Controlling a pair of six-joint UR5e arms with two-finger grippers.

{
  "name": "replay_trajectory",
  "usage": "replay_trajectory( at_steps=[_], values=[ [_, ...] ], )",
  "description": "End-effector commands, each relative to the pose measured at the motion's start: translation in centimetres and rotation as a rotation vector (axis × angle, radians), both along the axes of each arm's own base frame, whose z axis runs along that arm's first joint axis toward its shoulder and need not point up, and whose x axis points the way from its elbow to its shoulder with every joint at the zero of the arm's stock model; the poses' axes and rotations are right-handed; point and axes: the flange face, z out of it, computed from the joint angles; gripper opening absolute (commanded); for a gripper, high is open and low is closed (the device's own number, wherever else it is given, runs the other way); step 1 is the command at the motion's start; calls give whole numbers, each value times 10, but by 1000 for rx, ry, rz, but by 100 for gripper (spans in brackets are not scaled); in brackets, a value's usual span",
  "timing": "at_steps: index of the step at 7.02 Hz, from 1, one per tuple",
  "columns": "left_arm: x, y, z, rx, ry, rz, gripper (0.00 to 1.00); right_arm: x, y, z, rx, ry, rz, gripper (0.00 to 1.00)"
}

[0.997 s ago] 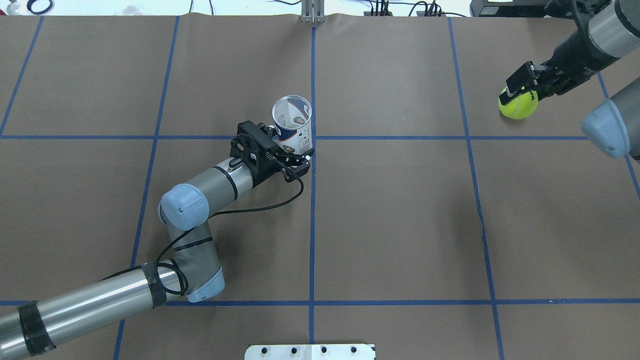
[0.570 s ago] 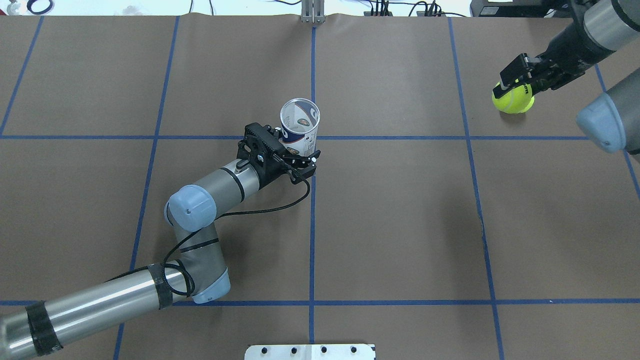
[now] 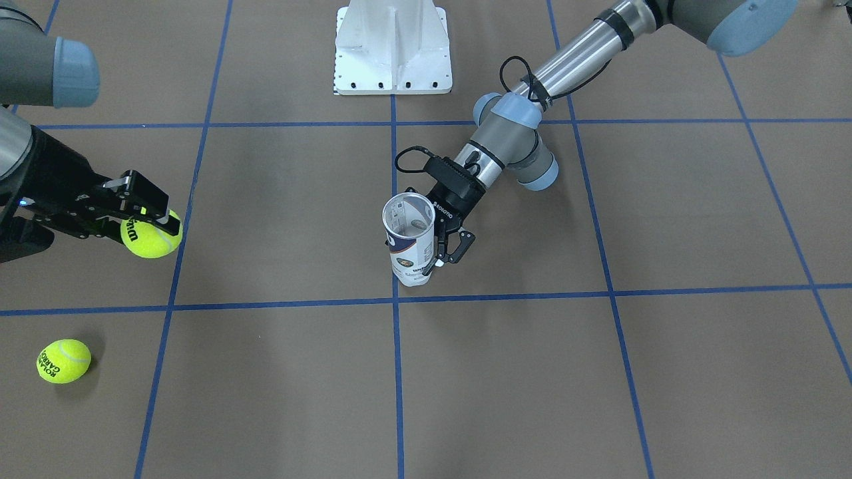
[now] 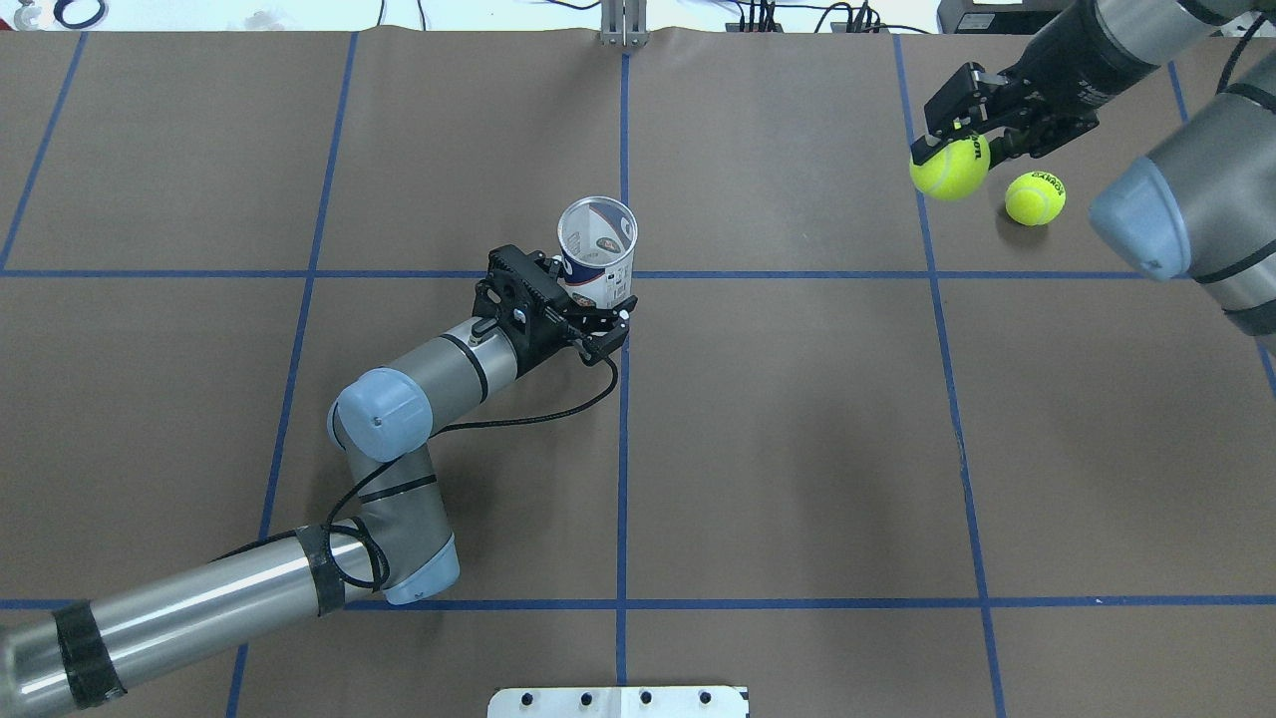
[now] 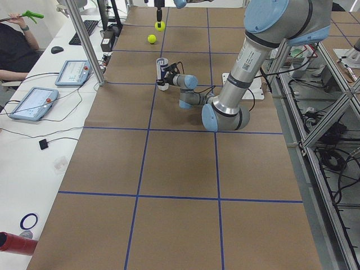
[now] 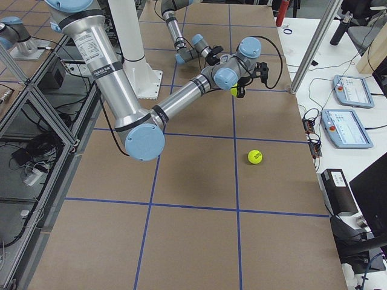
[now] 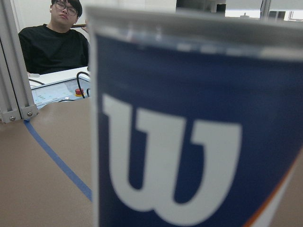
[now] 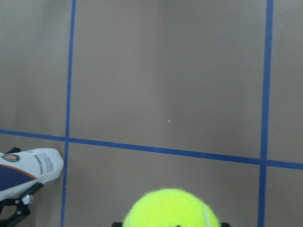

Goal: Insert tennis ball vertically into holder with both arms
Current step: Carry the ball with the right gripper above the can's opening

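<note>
- The table (image 4: 797, 449), brown paper crossed by blue tape lines, carries everything. The work has to cross from its far right corner to its middle.
- The left arm (image 4: 199, 598) reaches in low from the near left. The left gripper (image 4: 588, 304) is closing on the holder's side, one finger on each side of it.
- The right arm (image 4: 1196, 170) comes in from the far right. The right gripper (image 4: 952, 150) has its fingers closed around a tennis ball (image 4: 949, 170), which we judge to be lifted off the paper.
- The holder (image 3: 407, 247) stands upright near the table's centre, just beside a crossing of blue lines. Its mouth is open upward and looks empty. We cannot tell whether its bottom touches the table.
- A second ball (image 4: 1035, 197) lies loose on the table near the held one, touching neither gripper.
- We judge only the right grasp made and the carry in hand, with ball and holder well apart.
- Next, the right arm needs to bring the ball directly over the open mouth, line it up, lower it straight down and then let go. The left arm needs to hold the holder upright and steady.
</note>
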Motion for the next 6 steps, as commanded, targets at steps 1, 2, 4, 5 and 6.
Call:
replay_trajectory(
  at_steps=[1,2,4,5,6],
  values=[
    [-1,-2,-1,-11,13,0,63,-29,11,-56,-32,-50,5,0],
    [-2,-2,-2,-10,14,-2,63,-44,16,-79,-39,-68,-2,0],
    [-2,-2,-3,-12,18,-1,63,-97,35,-148,-43,-104,2,0],
    [-2,-2,-3,-12,18,-1,63,-117,46,-176,-40,-117,12,0],
    [-2,-2,-3,-12,18,-1,63,-141,53,-199,-37,-122,20,0]
  ],
)
